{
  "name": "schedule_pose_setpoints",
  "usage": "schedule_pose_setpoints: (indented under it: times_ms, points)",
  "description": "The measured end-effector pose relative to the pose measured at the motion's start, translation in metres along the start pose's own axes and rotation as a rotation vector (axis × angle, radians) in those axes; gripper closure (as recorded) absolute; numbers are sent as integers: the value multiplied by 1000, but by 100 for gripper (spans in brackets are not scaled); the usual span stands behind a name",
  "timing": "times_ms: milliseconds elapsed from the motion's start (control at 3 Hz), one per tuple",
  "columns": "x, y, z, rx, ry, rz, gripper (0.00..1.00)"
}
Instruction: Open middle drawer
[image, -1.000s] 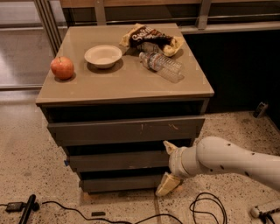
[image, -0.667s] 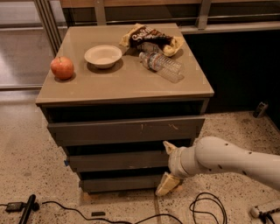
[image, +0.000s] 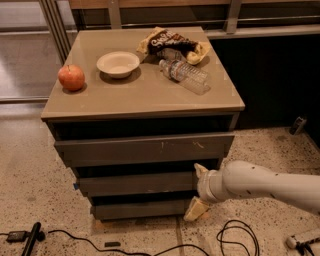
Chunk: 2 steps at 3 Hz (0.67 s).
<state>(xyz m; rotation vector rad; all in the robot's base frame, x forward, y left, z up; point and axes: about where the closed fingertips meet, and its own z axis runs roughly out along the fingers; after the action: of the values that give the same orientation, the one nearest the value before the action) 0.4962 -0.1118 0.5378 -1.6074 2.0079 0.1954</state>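
Observation:
The middle drawer (image: 135, 183) is the plain grey-brown front between the scratched top front (image: 145, 148) and the short bottom front (image: 140, 209); it is almost flush with the cabinet. My gripper (image: 197, 189) is at the middle drawer's right end, on a white arm coming in from the right. It is open: one cream finger (image: 200, 170) is at the drawer front's upper edge and the other finger (image: 196, 209) is down by the bottom front. Whether a finger touches the drawer edge cannot be told.
On the cabinet top (image: 150, 95) are a red apple (image: 71, 77), a white bowl (image: 118, 63), a chip bag (image: 172, 43) and a lying plastic bottle (image: 184, 76). Black cables (image: 235, 237) lie on the speckled floor in front. A dark wall stands to the right.

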Motion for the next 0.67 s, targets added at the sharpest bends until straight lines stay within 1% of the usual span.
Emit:
schedule_pose_setpoints:
  times_ms: [333,667]
  points:
    - [22,-13,19,42,-19,13,0]
    - [44,-23,38,58,-83,7,0]
